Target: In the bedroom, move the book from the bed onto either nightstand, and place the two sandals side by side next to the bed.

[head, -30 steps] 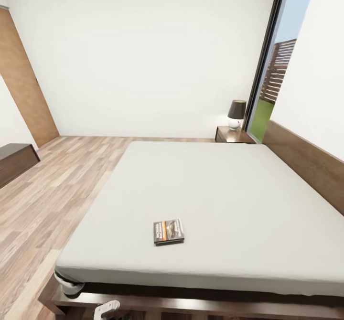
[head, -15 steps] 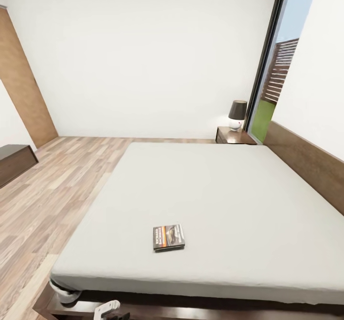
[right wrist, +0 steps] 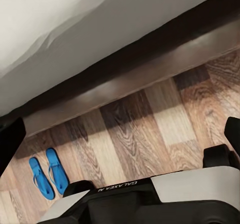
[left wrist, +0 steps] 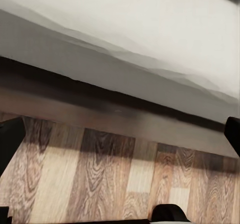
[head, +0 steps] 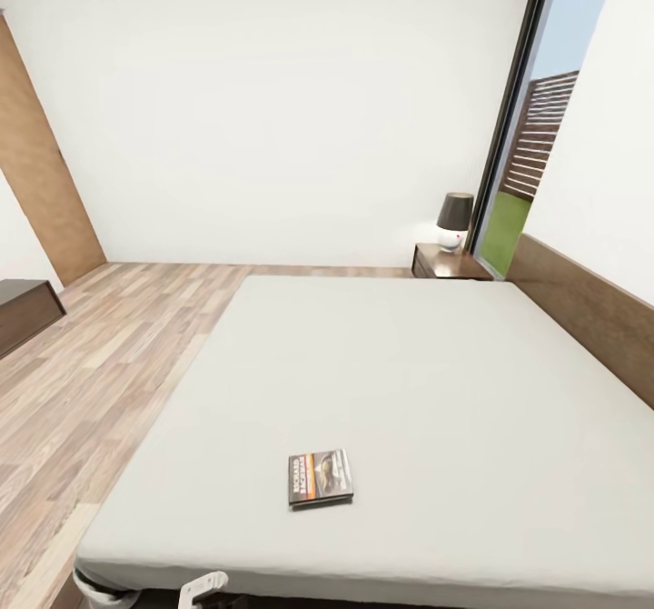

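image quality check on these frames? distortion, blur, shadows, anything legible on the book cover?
Head view: wide-angle stretch, the window frame leans; the book has soft edges and large lettering that reads "RICHARD BACHMAN"; the lamp casts a glow on the wall. Left wrist view: the bed frame is smeared, with a shadow band on the floor. Right wrist view: sharper; the sandals are crisp and evenly lit.

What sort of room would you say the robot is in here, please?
Most likely a bedroom: a large bed with a grey mattress, a nightstand carrying a lamp beside the headboard, and a book lying on the mattress.
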Tool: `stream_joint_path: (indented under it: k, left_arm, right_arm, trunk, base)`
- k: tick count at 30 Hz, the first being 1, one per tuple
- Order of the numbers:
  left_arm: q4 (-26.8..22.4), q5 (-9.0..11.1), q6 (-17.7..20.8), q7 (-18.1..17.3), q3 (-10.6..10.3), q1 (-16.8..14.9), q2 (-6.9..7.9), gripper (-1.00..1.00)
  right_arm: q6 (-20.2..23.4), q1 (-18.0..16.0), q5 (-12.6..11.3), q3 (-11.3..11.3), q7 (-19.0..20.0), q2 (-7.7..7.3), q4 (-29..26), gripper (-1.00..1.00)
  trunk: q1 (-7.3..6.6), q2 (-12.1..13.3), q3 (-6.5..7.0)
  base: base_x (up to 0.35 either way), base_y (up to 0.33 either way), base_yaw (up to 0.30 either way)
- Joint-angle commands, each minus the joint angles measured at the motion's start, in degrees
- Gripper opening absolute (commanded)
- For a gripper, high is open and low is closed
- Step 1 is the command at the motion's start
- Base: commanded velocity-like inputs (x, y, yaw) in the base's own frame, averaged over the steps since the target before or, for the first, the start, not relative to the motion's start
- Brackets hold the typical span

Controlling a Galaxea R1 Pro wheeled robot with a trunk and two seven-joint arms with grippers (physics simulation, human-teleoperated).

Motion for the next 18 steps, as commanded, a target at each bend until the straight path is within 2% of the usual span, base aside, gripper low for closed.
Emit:
stream_joint_path:
  k: [1,3,18]
  left_arm:
    - [0.1,0.4,-0.2,-0.2,-0.5,0.0,0.01,1.0]
    - [0.0,0.4,-0.2,-0.2,-0.5,0.0,0.01,1.0]
    - [0.0,0.4,-0.2,-0.2,-0.5,0.0,0.01,1.0]
  right_arm:
    - [0.1,-0.1,-0.2,-0.3,0.3,-0.01,0.2,1.0]
    - [0.1,-0.1,-0.2,-0.3,0.3,-0.03,0.2,1.0]
    - [0.1,-0.1,-0.2,-0.3,0.3,-0.05,0.2,1.0]
  trunk:
    - [0.01,0.0,-0.06]
    - [0.01,0.0,-0.06]
    - [-3.29,6.0,2.63]
  base:
    - [0.047,0.0,0.0]
    - [0.031,0.0,0.0]
    - [0.002,0.0,0.0]
